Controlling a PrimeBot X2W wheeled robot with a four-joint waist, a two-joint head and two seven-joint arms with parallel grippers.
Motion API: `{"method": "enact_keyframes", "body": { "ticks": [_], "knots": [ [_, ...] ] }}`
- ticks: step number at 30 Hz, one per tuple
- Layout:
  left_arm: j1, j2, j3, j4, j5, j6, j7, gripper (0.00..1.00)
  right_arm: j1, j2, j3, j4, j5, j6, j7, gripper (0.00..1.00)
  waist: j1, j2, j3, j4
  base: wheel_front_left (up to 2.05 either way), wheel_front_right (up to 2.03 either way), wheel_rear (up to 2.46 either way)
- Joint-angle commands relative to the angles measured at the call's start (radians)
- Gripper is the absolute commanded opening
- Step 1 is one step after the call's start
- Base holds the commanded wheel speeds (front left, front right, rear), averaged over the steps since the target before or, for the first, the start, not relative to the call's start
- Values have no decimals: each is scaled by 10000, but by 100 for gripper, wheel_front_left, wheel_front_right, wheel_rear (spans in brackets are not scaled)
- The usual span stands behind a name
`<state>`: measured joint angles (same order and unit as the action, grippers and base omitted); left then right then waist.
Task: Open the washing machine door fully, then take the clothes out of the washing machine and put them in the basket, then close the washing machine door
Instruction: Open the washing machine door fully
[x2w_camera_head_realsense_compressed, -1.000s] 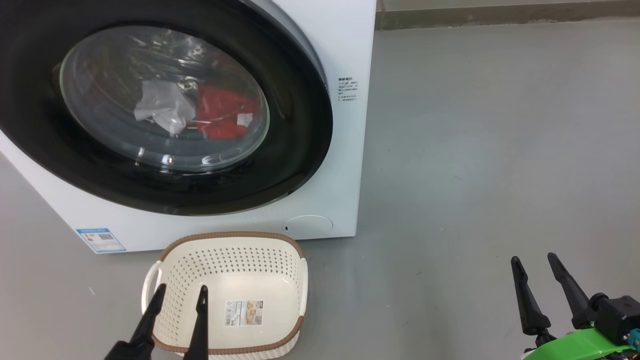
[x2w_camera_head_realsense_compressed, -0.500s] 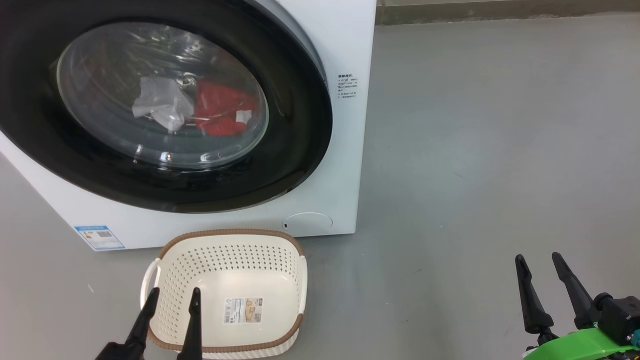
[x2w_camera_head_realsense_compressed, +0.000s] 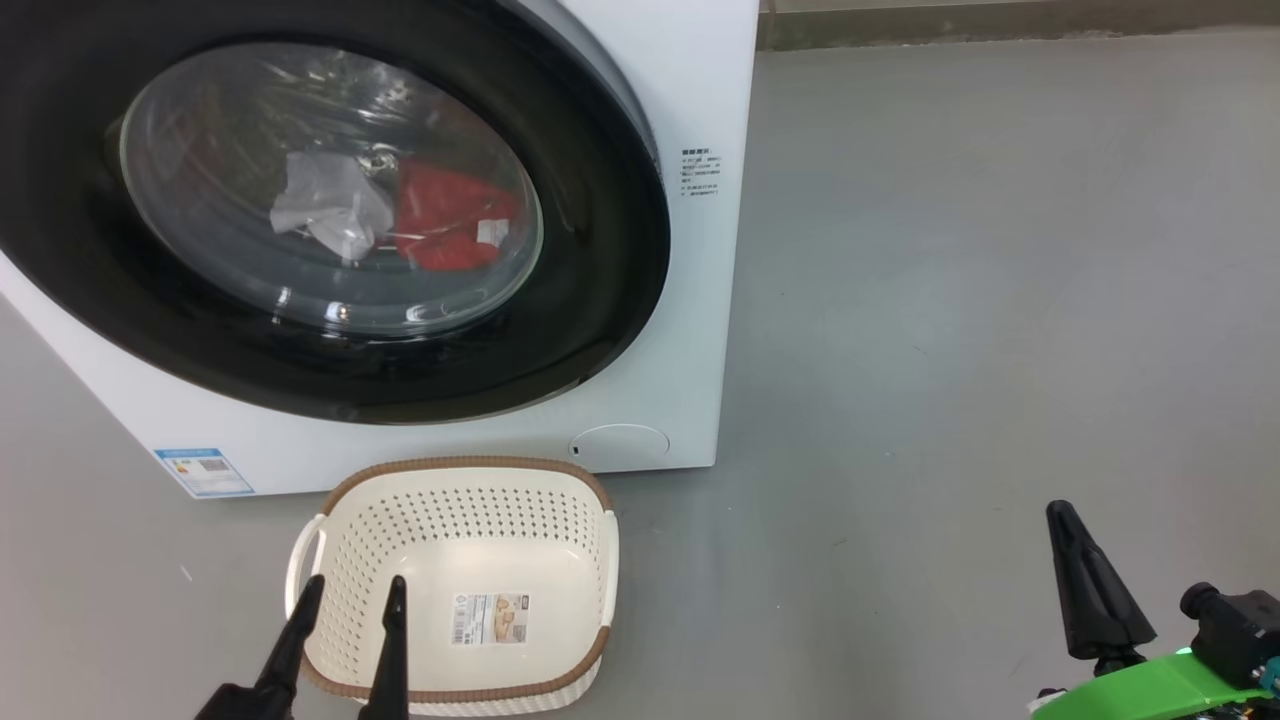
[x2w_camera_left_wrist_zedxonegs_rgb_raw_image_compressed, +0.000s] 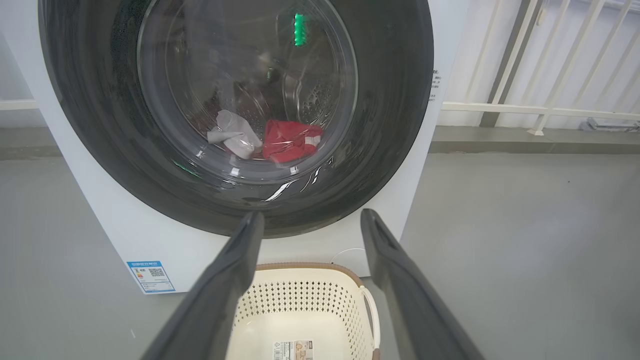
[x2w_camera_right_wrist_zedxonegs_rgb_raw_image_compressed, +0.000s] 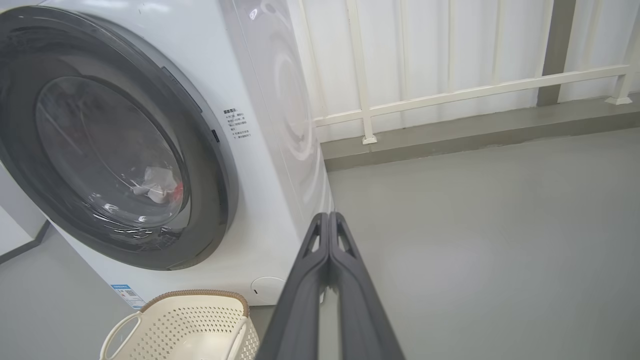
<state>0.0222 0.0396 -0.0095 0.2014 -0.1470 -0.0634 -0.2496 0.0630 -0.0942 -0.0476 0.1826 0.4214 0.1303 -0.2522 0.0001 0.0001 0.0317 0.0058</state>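
While left hand gapes and right hand pinches together, the glossy black-rimmed door sits closed.

The washing machine door runs off the head view's top and left edges; print on the sticker is illegible.

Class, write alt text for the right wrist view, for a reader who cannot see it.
A white washing machine stands at left, white and red clothes showing through its round door, a cream basket on the floor before it. The right tool, shut and empty, points over grey floor.
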Motion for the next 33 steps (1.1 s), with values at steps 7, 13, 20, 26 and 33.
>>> {"method": "enact_keyframes", "body": {
  "ticks": [7, 13, 20, 26, 33],
  "knots": [
    [-497, 106, -133, -253, -181, 38, -122, 100, -1261, -220, 794, -426, 1532, 4, -95, 0, 0, -1, 260, 231, 0, 0, 0],
    [-827, 106, -435, -346, -289, 87, -122, 100, -3016, -370, 1203, -314, 2409, 4, -95, 0, 0, -1, 748, 446, 0, 0, 0],
    [-1303, 106, -617, -419, -249, 33, -122, 100, -5065, -637, 1791, 21, 2751, 4, -95, 0, 0, -1, 1398, 726, 0, 0, 0],
    [-1753, 106, -755, -501, -228, 16, -122, 100, -6865, -905, 2029, 482, 3203, 4, -95, 0, 0, -1, 1983, 1046, 0, 0, 0],
    [-2170, 106, -943, -488, -337, 49, -122, 100, -8627, -1029, 2250, 1163, 3886, 4, -95, 0, 0, -1, 2504, 1351, 0, 0, 0]
  ]
}}
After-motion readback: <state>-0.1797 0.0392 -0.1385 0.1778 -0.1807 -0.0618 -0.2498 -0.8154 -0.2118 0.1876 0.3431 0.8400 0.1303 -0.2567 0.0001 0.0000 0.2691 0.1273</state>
